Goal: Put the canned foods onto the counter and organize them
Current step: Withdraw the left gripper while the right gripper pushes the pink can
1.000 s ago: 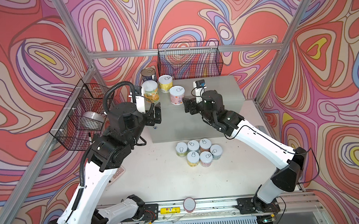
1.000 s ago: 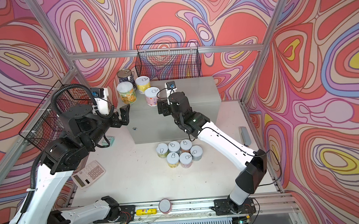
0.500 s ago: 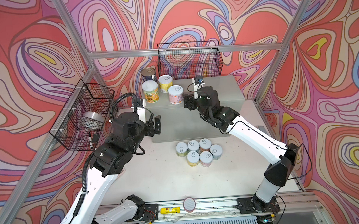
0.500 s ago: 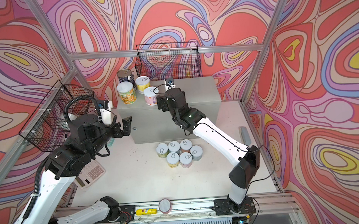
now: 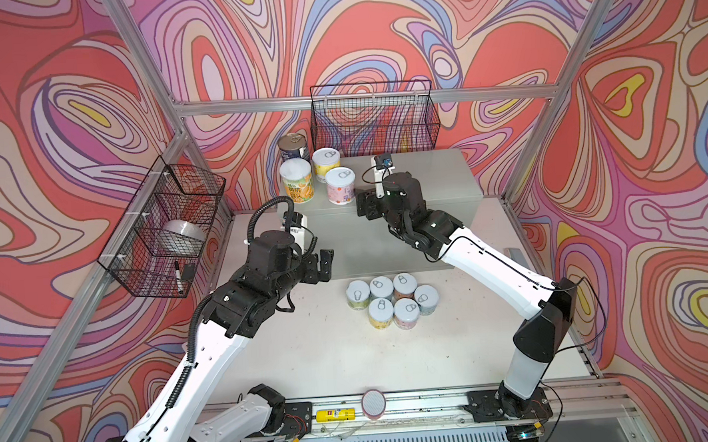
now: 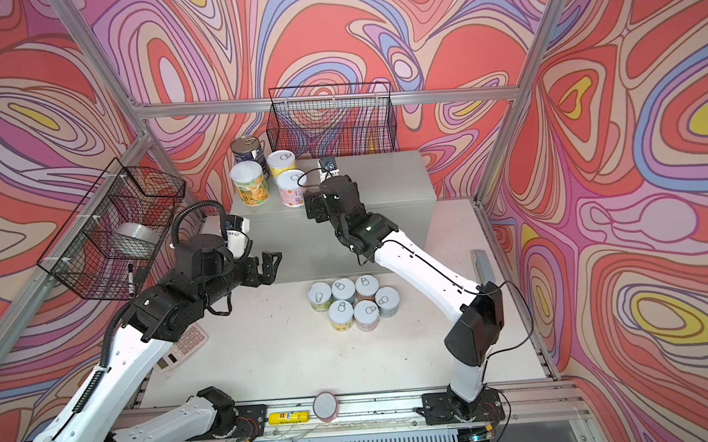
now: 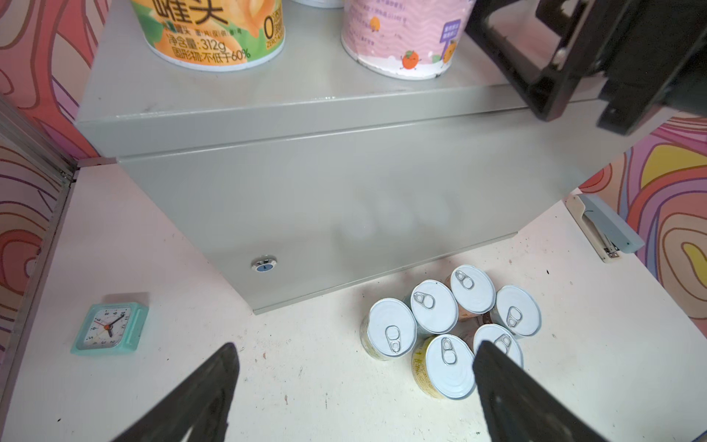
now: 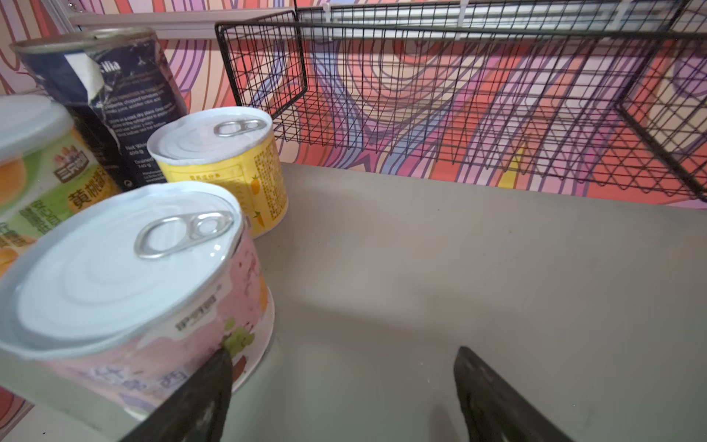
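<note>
Counter (image 8: 459, 268): blue can (image 8: 114, 95) partly hidden behind yellow can (image 8: 229, 164).

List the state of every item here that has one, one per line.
Counter: door shut.
Left gripper: open, empty.
Right gripper: open, empty.
Pink can: upright on counter, sealed.
Yellow can: upright on counter, sealed.
Peach can: upright on counter, lidded.
Dark blue can: upright, label torn.
Six table cans: upright, sealed, clustered.

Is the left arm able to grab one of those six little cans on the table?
Probably yes. The left gripper hangs open near the six little cans, with only bare table between them. The cans sit packed together, so an outer one looks easiest.
</note>
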Available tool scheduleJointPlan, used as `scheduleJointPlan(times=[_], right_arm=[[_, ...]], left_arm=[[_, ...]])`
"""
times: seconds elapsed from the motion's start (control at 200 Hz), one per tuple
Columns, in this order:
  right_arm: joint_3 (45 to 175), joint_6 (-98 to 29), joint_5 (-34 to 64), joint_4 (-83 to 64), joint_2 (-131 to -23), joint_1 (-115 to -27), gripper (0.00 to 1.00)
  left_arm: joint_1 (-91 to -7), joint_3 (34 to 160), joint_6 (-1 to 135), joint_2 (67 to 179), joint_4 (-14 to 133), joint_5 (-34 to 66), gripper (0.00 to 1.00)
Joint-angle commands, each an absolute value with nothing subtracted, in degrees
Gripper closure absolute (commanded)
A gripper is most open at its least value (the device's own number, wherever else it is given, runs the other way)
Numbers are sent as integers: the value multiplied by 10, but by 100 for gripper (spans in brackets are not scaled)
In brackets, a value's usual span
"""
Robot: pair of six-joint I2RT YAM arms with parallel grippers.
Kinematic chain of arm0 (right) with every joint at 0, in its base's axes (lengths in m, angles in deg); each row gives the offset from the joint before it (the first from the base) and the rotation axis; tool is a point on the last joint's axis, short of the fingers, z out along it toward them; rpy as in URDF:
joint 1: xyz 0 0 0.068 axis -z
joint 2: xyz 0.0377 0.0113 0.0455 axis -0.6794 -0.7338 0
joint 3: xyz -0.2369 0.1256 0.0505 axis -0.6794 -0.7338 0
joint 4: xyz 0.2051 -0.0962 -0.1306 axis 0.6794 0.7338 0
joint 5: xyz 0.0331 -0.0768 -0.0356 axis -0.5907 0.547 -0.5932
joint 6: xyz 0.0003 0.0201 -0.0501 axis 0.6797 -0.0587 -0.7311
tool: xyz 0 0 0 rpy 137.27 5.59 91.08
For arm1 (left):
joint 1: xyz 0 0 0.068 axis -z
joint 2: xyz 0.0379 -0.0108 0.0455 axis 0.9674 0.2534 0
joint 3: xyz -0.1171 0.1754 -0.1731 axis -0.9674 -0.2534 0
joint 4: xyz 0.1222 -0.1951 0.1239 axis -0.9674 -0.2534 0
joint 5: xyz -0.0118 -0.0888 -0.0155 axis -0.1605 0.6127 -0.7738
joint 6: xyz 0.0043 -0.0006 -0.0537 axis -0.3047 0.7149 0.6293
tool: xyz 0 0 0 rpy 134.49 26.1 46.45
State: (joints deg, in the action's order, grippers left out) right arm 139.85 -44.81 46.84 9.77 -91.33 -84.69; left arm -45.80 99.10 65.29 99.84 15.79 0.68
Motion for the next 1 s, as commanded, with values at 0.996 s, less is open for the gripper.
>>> scheduleJointPlan(times=[0.996], right_arm=[[1466,-415,380,89,-976,-845,9]], left_arm=[[-463,930,648,969,189,-13,0]])
